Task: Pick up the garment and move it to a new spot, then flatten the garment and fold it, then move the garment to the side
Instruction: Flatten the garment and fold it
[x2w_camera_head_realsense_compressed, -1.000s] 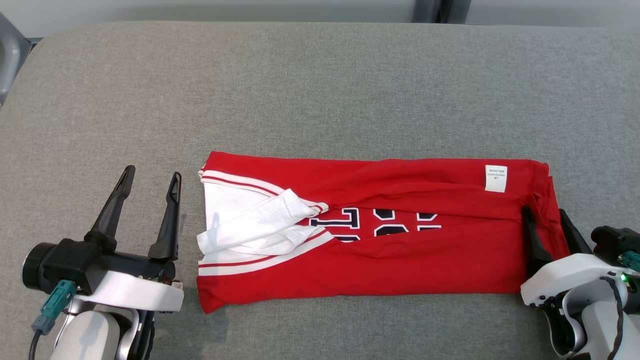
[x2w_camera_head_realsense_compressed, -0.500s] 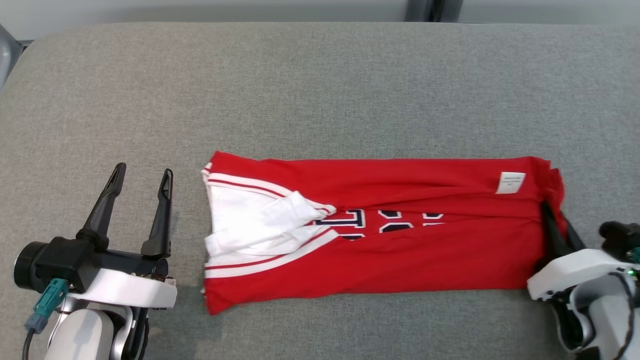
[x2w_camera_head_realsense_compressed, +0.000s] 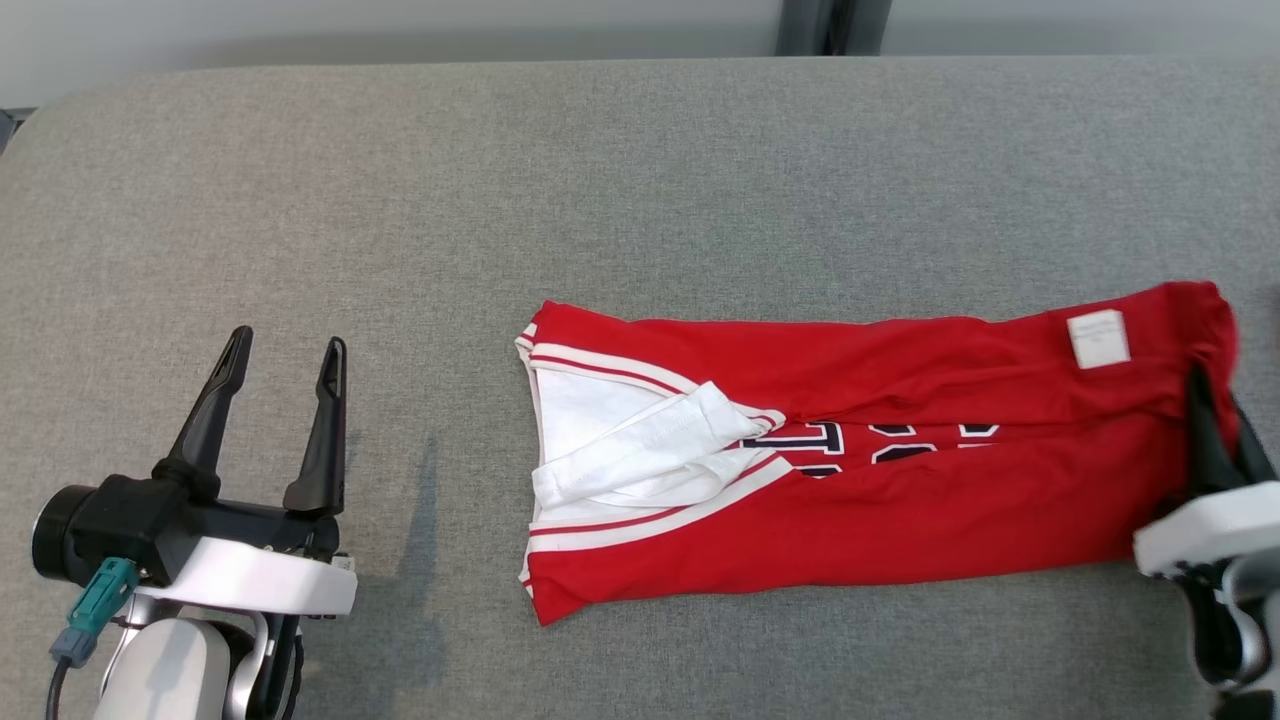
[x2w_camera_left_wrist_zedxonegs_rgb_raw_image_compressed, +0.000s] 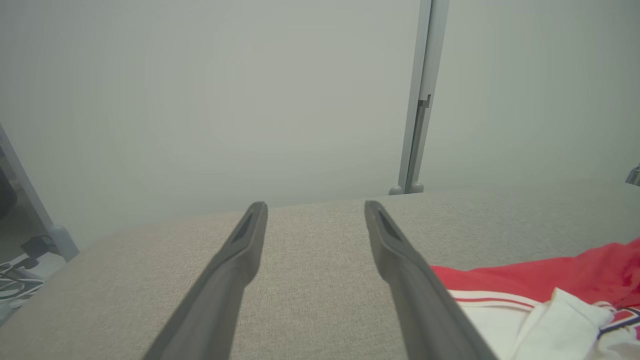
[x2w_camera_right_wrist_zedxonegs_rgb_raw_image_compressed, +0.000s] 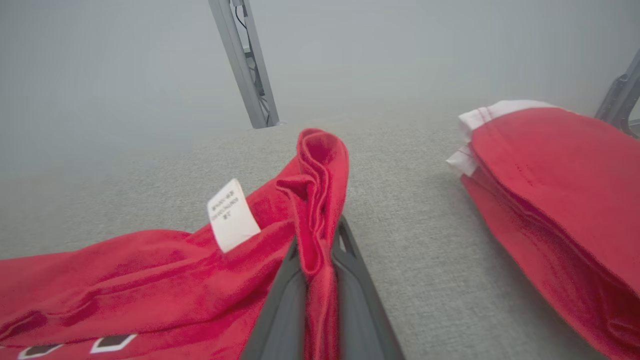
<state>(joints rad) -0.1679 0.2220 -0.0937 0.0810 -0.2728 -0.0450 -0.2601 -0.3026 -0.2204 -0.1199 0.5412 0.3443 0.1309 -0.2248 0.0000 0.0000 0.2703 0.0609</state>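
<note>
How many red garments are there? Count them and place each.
2. One garment lies mid-surface, its end pinched by the right fingers; a second garment, folded, lies at the right wrist view's right edge. More may hide beneath it.

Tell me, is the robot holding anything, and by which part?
Right end effector pinches the red garment by its bunched edge near the white label; left end effector is open, empty.
</note>
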